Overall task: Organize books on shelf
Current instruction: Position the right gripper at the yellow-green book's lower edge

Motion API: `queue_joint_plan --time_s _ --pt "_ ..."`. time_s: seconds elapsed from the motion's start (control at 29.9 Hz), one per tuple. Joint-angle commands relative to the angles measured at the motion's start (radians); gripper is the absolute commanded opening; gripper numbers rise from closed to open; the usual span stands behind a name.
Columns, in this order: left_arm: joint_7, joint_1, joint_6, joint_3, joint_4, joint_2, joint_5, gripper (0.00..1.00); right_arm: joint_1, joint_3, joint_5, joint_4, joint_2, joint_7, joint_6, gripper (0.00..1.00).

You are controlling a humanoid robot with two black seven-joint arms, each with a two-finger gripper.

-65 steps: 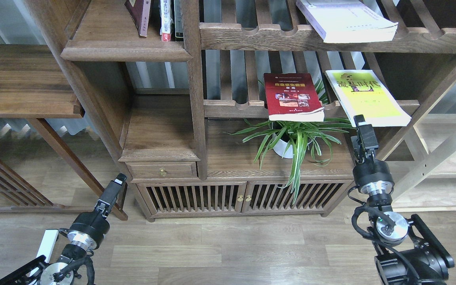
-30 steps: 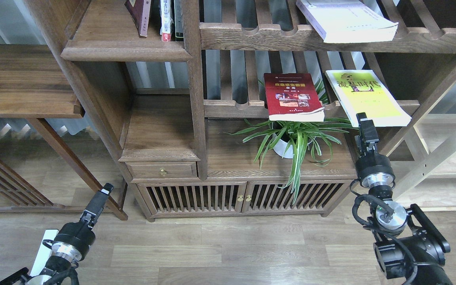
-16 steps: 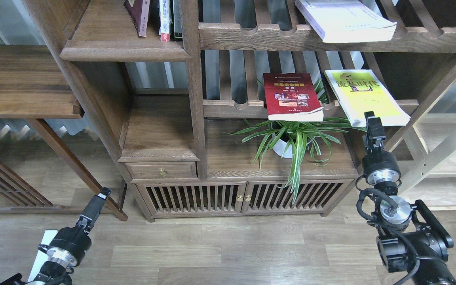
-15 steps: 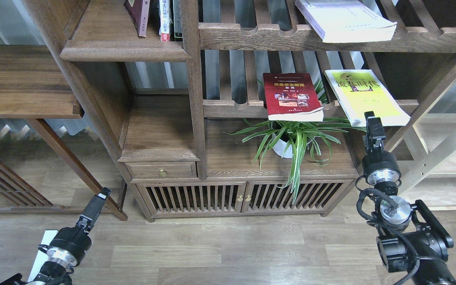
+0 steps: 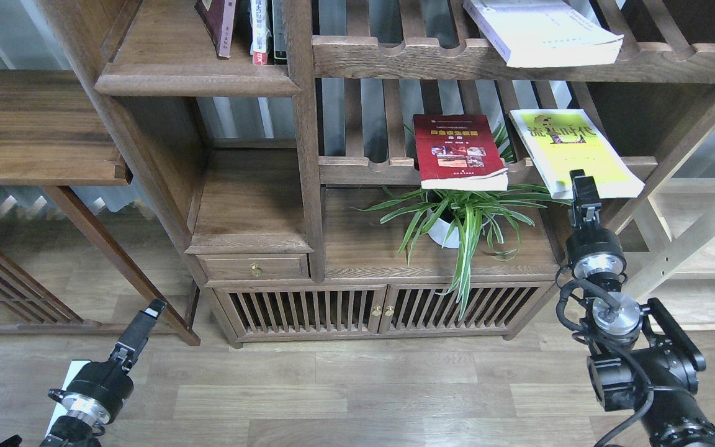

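Left black two-finger gripper (image 5: 148,308) low over wood floor, arm angled up-right, wrist cut by frame bottom; fingers seen edge-on, spread cannot tell. Right black two-finger gripper (image 5: 578,180) raised upright, tip at near edge of yellow-green paperback (image 5: 575,151) on slatted rail; contact and finger state unclear. Dark red paperback (image 5: 457,150) beside it. Thick white paperback (image 5: 540,31) on upper rail, top cropped. Dark brown solid wooden shelf (image 5: 199,77) far left.

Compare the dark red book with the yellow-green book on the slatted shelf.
The dark red book has a gold title band and photos; the yellow-green book bears dark characters. The red one lies left, above the potted plant; the yellow-green one lies right, with the right end effector at its front edge. Both lie flat, overhanging the rail.
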Motion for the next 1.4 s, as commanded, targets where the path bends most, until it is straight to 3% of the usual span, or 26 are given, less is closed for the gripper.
queue_joint_plan --time_s 0.0,0.6,0.84,1.0,1.37 --pt "-0.002 0.001 0.0 -0.004 -0.002 0.007 0.0 0.99 0.012 0.001 0.0 -0.022 -0.002 0.001 -0.007 1.0" --pt "-0.002 0.005 0.0 -0.012 -0.001 0.007 0.0 0.99 0.054 0.001 -0.002 -0.072 -0.005 0.012 -0.01 0.97" --pt "-0.002 0.007 0.0 -0.014 -0.002 0.007 0.0 0.99 0.085 0.001 -0.002 -0.077 -0.005 0.012 -0.091 0.95" --pt "-0.003 0.008 0.0 -0.015 -0.002 0.013 0.0 0.99 0.088 0.001 -0.002 -0.079 -0.005 0.013 -0.097 0.82" --pt "-0.002 0.008 0.0 -0.023 -0.002 0.013 0.0 1.0 0.094 0.002 -0.002 -0.085 -0.005 0.013 -0.097 0.69"
